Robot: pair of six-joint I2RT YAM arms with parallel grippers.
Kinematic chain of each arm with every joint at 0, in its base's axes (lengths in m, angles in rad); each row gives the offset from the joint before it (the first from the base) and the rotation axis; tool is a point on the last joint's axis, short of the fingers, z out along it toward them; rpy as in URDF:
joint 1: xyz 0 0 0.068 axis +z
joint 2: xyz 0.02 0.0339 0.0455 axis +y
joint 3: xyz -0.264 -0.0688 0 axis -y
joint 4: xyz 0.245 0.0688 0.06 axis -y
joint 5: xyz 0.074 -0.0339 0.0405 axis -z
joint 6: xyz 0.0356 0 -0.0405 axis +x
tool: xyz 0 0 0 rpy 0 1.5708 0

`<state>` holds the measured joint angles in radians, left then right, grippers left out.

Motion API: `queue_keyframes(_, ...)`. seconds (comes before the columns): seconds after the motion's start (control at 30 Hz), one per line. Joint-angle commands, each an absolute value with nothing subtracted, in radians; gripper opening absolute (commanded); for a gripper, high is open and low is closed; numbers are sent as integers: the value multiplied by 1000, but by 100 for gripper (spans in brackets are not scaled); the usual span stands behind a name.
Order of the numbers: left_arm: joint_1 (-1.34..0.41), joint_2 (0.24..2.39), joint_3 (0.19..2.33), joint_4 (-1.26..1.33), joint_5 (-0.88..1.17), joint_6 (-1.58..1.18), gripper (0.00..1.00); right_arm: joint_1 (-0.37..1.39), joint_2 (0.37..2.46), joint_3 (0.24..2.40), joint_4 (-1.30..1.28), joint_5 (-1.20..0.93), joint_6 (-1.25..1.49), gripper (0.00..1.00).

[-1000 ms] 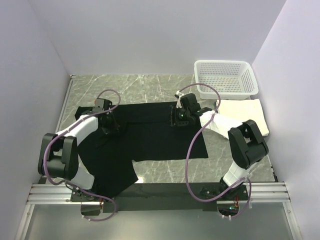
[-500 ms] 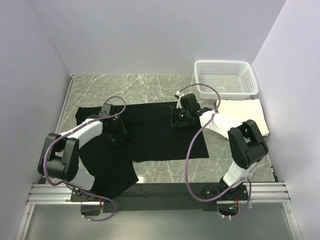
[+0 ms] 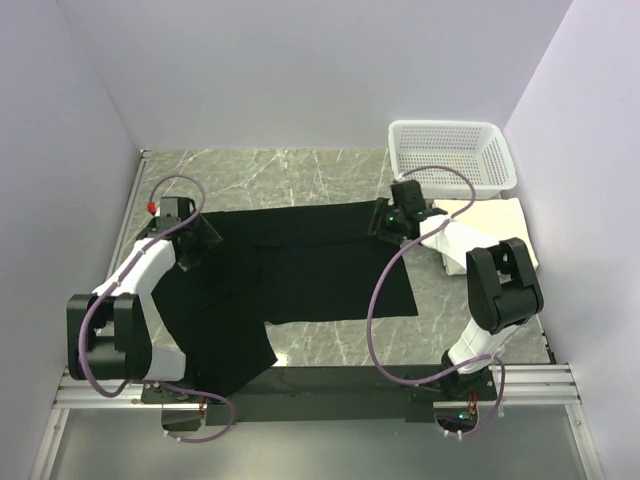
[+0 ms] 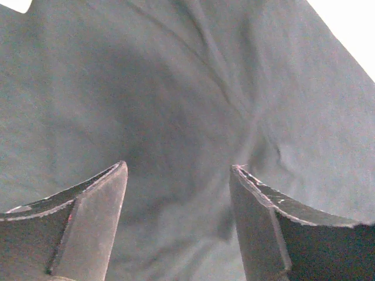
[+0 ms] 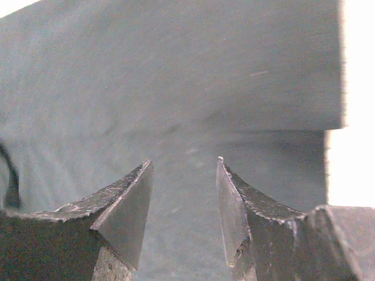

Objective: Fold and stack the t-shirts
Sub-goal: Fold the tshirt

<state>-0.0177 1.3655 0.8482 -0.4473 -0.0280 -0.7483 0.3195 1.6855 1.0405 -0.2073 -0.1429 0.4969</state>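
Note:
A black t-shirt lies spread flat across the middle of the marble table, with one sleeve hanging toward the near edge. My left gripper hovers over its upper left part. In the left wrist view that gripper is open, with only wrinkled black cloth between the fingers. My right gripper is at the shirt's upper right corner. It is also open above the black cloth, whose side edge shows at the right. A folded cream-white t-shirt lies at the right.
A white plastic mesh basket stands at the back right, just behind the cream-white shirt. Lilac walls close in the left, back and right. Bare marble shows behind the black shirt, and a metal rail runs along the near edge.
My left gripper has opened and swung back and left, off the shirt's middle toward its upper left. My right gripper has shifted right to the shirt's upper right corner, still open.

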Motion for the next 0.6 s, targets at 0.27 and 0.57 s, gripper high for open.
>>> queue_keyframes(0.27,152,1607,917,-325,-169,-724,63,245,1726,1088,-258,-28,615,54)
queue_keyframes(0.57,296,1525,845,-357,-178,-765,55,232,1727,1077,-252,-18,621,54)
